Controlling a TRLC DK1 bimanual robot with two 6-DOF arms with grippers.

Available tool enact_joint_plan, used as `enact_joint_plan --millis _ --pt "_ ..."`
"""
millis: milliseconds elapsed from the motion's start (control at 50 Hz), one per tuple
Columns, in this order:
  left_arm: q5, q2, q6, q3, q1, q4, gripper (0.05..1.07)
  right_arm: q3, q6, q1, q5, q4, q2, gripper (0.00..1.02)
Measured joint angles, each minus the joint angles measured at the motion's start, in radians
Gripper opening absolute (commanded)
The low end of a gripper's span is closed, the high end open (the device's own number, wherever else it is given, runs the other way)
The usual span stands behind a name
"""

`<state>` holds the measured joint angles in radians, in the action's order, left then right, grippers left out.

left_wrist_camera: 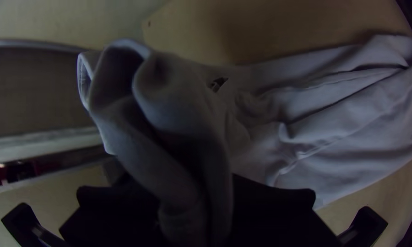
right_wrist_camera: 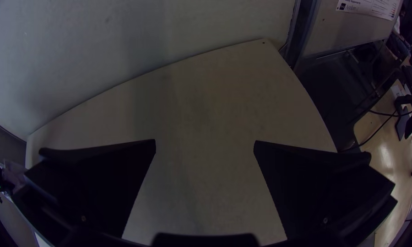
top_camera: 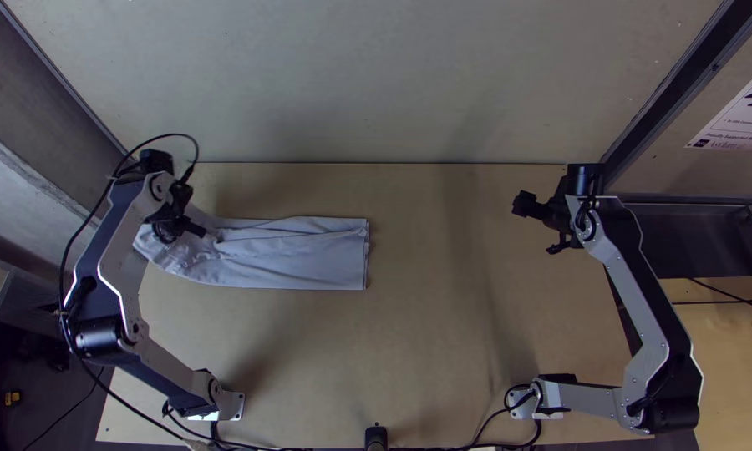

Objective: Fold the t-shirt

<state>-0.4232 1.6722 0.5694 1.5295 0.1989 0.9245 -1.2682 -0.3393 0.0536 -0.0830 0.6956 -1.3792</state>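
Desk (top_camera: 426, 334): light wood, with a pale wall (top_camera: 376, 83) along its far edge.
Shirt (top_camera: 309, 263): on the desk's left half, a long creased strip, its straight end towards the middle, the other end bunched.
Left gripper (top_camera: 185, 232): jaws open around the bunched end, folds of cloth rising between them.
Right gripper (top_camera: 537, 226): jaws wide apart, holding nothing, over the desk's right side.

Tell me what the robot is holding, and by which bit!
The left gripper isn't pinching the t-shirt, its jaws open around a bunched bit near one end; the right gripper holds nothing.
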Motion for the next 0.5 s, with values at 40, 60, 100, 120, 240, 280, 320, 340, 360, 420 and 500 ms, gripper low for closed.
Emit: enact_joint_plan --millis 40,60,100,120,240,280,320,340,360,420,500 --pt "-0.023 -0.023 -0.001 0.003 -0.038 0.014 0.08 0.000 0.000 -0.003 0.000 0.000 0.004 0.98" --pt "-0.032 -0.034 -0.003 0.005 -0.060 0.022 0.08 0.000 0.000 -0.004 0.000 0.000 0.006 0.98" --pt "-0.046 -0.049 -0.011 0.006 -0.091 0.032 0.08 0.003 0.001 -0.006 0.000 0.000 0.010 0.98" --pt "-0.050 -0.055 -0.013 0.009 -0.108 0.039 0.08 0.005 0.003 -0.007 0.000 0.000 0.012 0.98" --pt "-0.069 -0.069 -0.055 0.033 -0.187 0.098 0.08 0.007 0.004 -0.013 0.000 0.000 0.021 0.98" --pt "-0.080 -0.069 -0.072 0.040 -0.209 0.112 0.08 0.007 0.006 -0.016 0.000 0.000 0.024 0.98" --pt "-0.091 -0.069 -0.088 0.046 -0.230 0.127 0.08 0.007 0.007 -0.021 0.000 0.000 0.026 0.98" --pt "-0.097 -0.069 -0.098 0.048 -0.240 0.135 0.08 0.007 0.007 -0.024 0.000 0.000 0.027 0.98" --pt "-0.103 -0.069 -0.106 0.051 -0.251 0.140 0.08 0.007 0.007 -0.026 0.000 0.000 0.029 0.98" --pt "-0.117 -0.069 -0.132 0.060 -0.286 0.155 0.08 0.010 0.008 -0.031 0.000 0.000 0.033 0.98" --pt "-0.145 -0.062 -0.176 0.084 -0.335 0.186 0.08 0.016 0.011 -0.039 0.000 0.000 0.037 0.98"
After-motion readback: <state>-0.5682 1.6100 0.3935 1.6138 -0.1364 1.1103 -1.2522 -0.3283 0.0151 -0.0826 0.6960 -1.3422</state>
